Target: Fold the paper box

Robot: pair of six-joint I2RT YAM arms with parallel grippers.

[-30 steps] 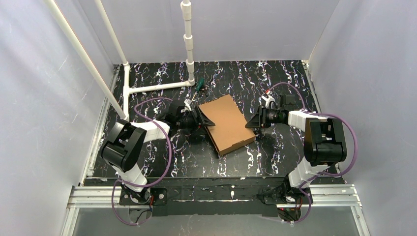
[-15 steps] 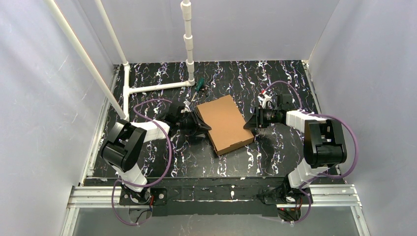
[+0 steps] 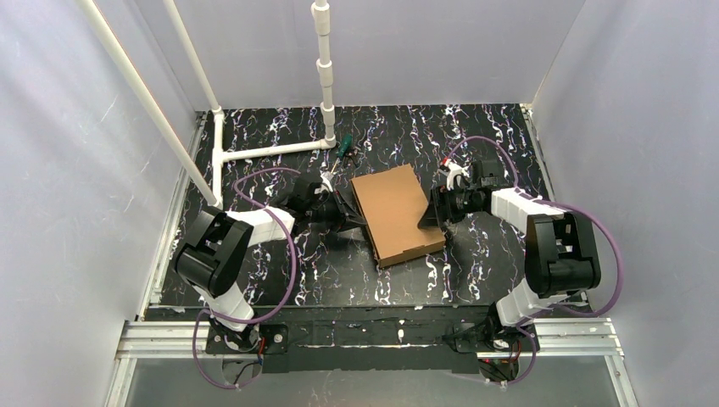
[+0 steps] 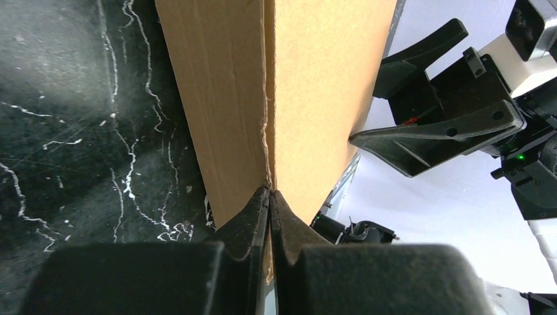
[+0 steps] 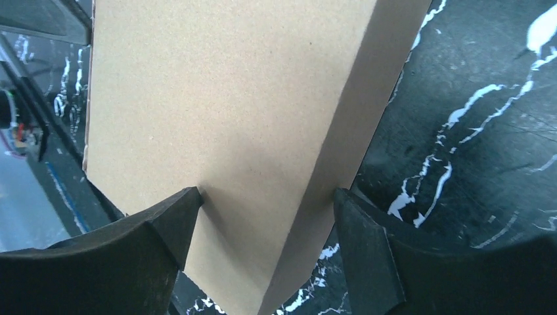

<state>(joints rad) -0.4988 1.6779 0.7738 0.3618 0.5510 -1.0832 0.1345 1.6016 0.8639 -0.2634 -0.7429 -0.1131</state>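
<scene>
Since the left gripper (image 4: 269,197) has closed on the edge of the paper box (image 3: 394,208), the right gripper (image 5: 263,197) opens wide around the opposite side; folding seems nearly finished.

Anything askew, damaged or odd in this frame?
The paper box lies skewed to the table edges, and its seam edge looks ragged where the left gripper pinches it. A green-handled screwdriver lies loose behind it.
</scene>
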